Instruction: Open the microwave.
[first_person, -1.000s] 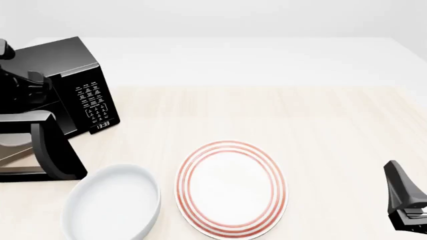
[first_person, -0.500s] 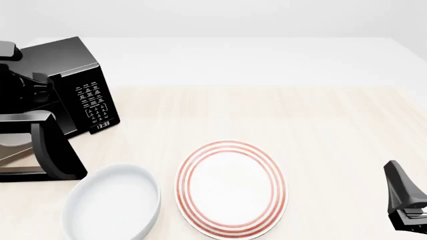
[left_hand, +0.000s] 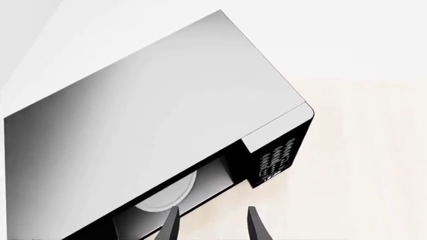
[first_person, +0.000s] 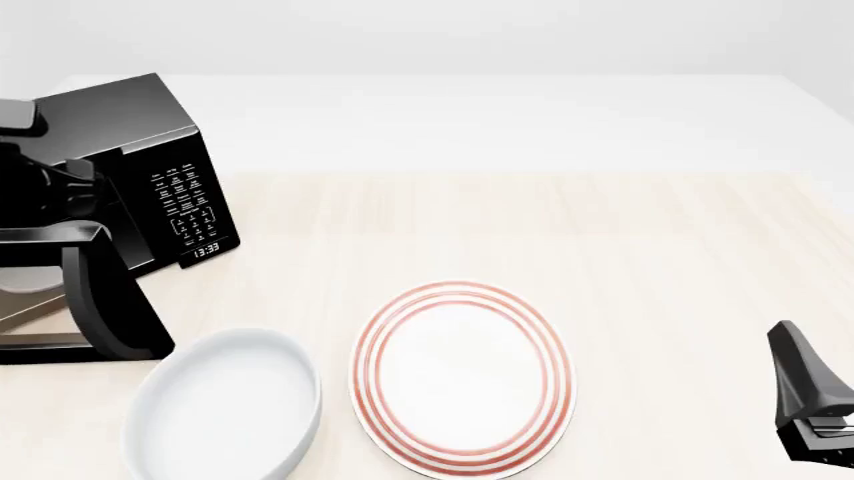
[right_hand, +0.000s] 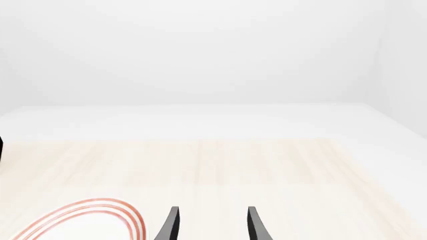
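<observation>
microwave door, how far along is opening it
Mostly done: the microwave door stands swung wide toward the camera, and the left wrist view shows the open cavity with the white turntable. In hand: nothing; the left tool is open near the cavity. The right tool idles open over the table. Left: at most retracting.

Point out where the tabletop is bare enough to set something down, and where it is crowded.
Bare wood runs behind the red-ringed plate, from the microwave keypad across to the far right edge, and between the plate and the right gripper. The near left is crowded: the microwave's open door, the white bowl and the plate sit close together, with the left arm there.
</observation>
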